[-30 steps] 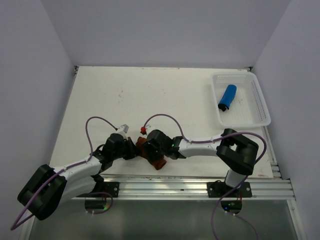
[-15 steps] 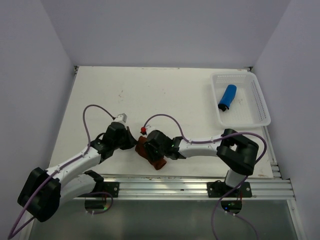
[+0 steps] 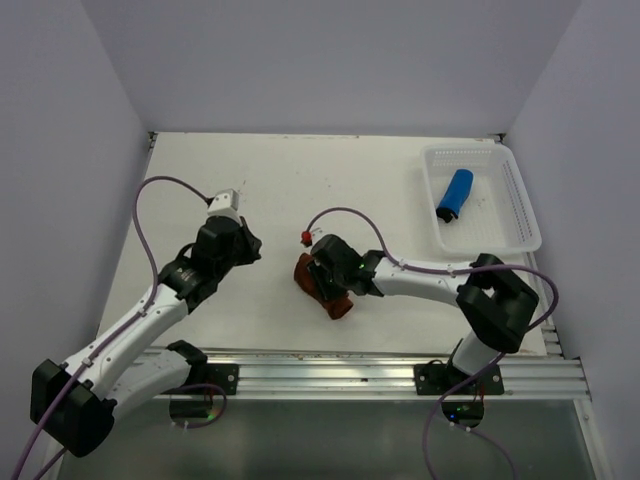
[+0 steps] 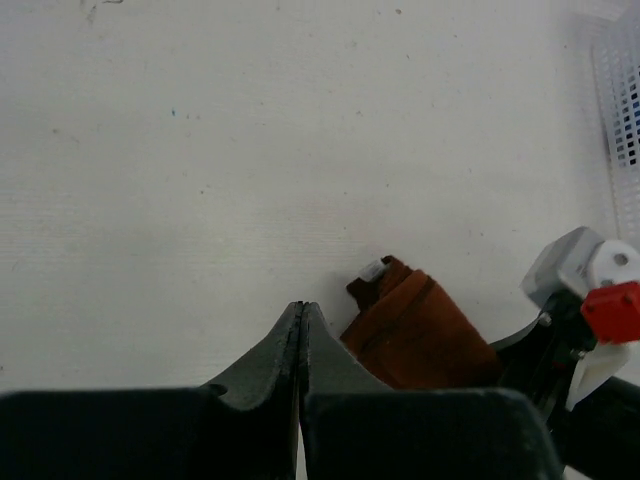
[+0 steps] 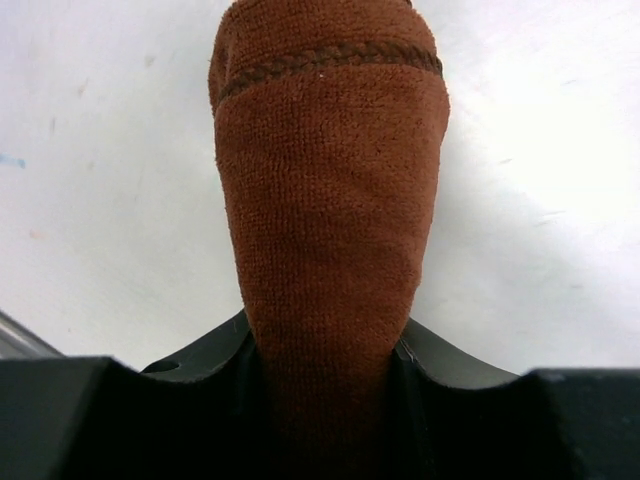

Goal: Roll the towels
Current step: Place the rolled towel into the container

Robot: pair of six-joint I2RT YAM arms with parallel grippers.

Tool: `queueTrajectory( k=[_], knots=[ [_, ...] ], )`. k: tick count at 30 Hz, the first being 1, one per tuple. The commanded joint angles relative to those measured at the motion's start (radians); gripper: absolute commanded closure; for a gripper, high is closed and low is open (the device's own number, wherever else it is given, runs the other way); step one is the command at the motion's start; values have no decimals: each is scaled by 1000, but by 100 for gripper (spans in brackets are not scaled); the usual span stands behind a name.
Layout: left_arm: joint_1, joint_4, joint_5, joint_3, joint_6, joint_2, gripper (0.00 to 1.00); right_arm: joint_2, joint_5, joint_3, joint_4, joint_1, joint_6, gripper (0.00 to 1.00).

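The rust-brown towel (image 3: 339, 304) is rolled into a thick bundle near the table's front middle. My right gripper (image 3: 326, 284) is shut on it; in the right wrist view the roll (image 5: 330, 190) sticks out forward between the two black fingers (image 5: 200, 350), and my right gripper (image 5: 325, 345) clamps it around its middle. My left gripper (image 3: 252, 248) is shut and holds nothing, well left of the roll. The left wrist view shows my left gripper (image 4: 300, 312) with its tips pressed together and the brown roll (image 4: 420, 335) lying off to their right. The blue towel (image 3: 458, 192) lies rolled in the basket.
A white mesh basket (image 3: 524, 215) stands at the back right of the table; its edge (image 4: 625, 100) also shows in the left wrist view. An aluminium rail (image 3: 350, 370) runs along the near table edge. Purple cables loop above both arms.
My left arm has pulled away from the brown roll toward the back left. My right gripper has tightened on the roll and carried it slightly right and farther from the front edge.
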Motion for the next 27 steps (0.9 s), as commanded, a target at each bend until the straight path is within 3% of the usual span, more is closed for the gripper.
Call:
queueTrajectory(
  k=[1, 7, 13, 17, 19, 27],
  knots=[
    [8, -49, -69, 61, 48, -24, 97, -80, 25, 120, -95, -78, -92, 100],
    [12, -63, -76, 81, 65, -19, 97, -147, 29, 275, -177, -283, -162, 100],
    [17, -61, -63, 93, 77, 5, 97, -206, 201, 384, -240, -504, -187, 100],
    [19, -51, -43, 72, 79, 19, 98, -261, 298, 363, -214, -674, -205, 100],
    [19, -41, -29, 61, 80, 28, 98, -290, 277, 333, -186, -775, -193, 100],
    [19, -6, 13, 26, 80, 85, 98, -299, 267, 208, -69, -992, -95, 100]
  ],
)
